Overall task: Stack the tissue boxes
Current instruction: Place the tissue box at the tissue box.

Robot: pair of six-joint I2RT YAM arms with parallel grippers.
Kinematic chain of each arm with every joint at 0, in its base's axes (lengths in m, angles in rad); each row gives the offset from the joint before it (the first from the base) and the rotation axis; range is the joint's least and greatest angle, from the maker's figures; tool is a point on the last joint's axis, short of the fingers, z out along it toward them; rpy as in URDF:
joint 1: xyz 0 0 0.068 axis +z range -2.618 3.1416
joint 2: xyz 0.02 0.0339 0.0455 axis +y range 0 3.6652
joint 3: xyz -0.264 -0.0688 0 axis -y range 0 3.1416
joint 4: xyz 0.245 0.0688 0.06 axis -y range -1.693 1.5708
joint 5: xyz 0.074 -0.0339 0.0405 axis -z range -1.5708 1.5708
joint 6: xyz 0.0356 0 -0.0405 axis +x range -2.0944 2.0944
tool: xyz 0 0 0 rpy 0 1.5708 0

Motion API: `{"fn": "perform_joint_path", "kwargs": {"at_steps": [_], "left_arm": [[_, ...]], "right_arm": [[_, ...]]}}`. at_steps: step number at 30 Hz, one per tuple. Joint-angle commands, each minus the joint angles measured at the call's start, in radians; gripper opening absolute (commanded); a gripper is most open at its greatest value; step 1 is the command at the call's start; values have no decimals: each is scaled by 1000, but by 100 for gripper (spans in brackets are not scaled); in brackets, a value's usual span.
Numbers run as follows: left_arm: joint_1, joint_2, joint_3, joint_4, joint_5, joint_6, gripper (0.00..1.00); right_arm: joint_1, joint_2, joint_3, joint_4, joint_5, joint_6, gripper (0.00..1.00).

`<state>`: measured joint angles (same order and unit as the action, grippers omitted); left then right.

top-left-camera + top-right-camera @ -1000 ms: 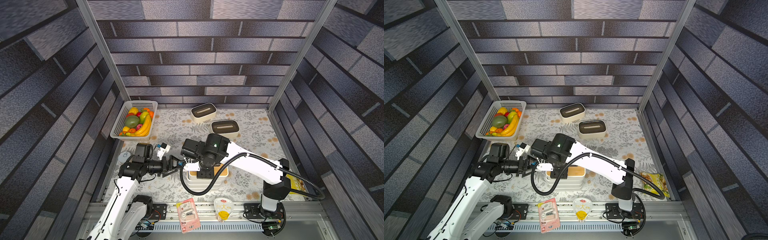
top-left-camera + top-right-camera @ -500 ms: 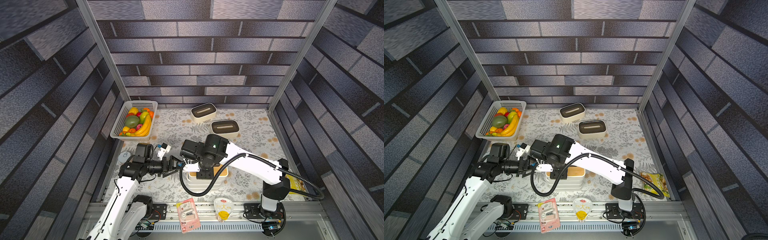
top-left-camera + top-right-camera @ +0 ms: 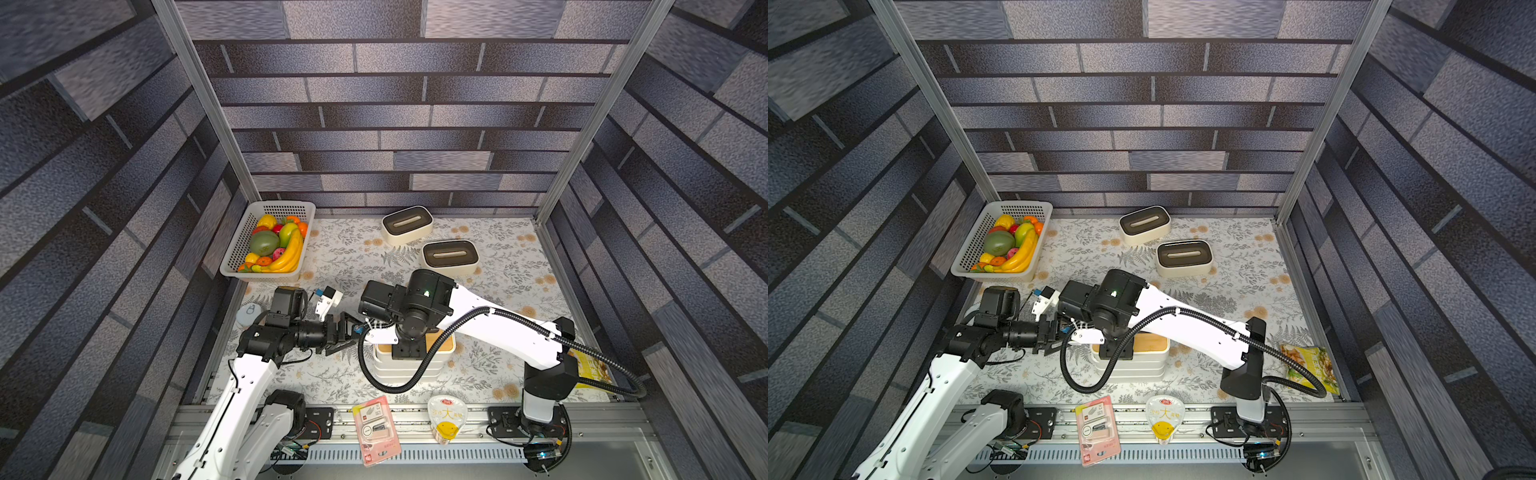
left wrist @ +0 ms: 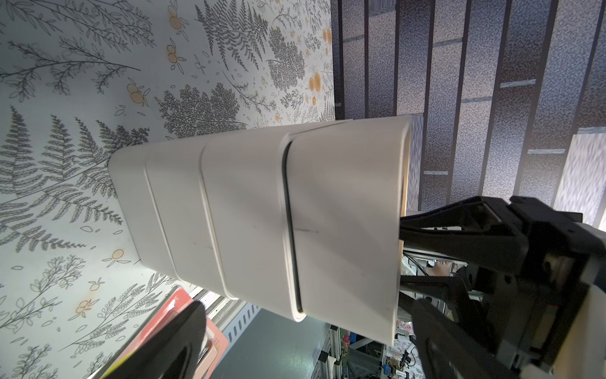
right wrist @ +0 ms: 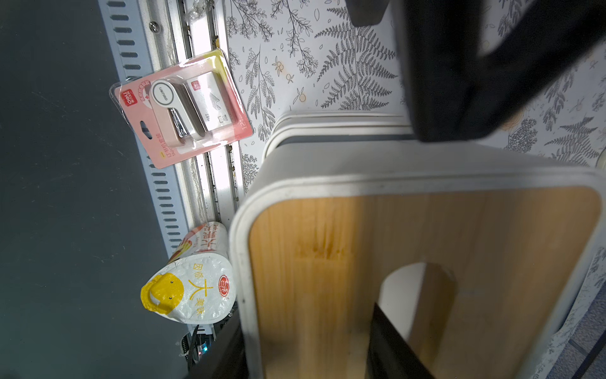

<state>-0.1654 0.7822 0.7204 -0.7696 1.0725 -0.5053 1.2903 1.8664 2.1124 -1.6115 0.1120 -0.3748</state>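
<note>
Several white tissue boxes stand nested in a stack (image 3: 409, 370) near the table's front centre, seen from the side in the left wrist view (image 4: 255, 213). The top box has a light wood lid (image 3: 444, 341) (image 3: 1152, 343) (image 5: 328, 249). My right gripper (image 5: 308, 347) is on that top box, half open across its end wall, with one finger outside and one in the lid's slot. My left gripper (image 3: 345, 332) (image 3: 1054, 332) stands open and empty just left of the stack. Two dark-brown-lidded tissue boxes (image 3: 407, 223) (image 3: 450, 255) lie apart at the back.
A white basket (image 3: 232, 266) of fruit sits at the back left. A pink blister pack (image 3: 376, 430) and a white snack pouch (image 3: 446, 419) lie on the front rail. A yellow snack bag (image 3: 590, 370) lies at the right edge and a small round puck (image 3: 249, 311) at the left. Walls close three sides.
</note>
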Motion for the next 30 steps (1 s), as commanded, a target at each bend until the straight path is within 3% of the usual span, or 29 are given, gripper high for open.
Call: {"fn": "perform_joint_path", "kwargs": {"at_steps": [1,14,30], "left_arm": [[-12,-19,-11,5,-3,-6,100],[-14,-25,-10,3,-11,-8,100],[-16,-27,-12,4,-15,-10,100]], "right_arm": [[11,5,30,-198,27,2,54],[11,11,46,-189,12,-3,47],[12,22,60,-183,14,-9,46]]}}
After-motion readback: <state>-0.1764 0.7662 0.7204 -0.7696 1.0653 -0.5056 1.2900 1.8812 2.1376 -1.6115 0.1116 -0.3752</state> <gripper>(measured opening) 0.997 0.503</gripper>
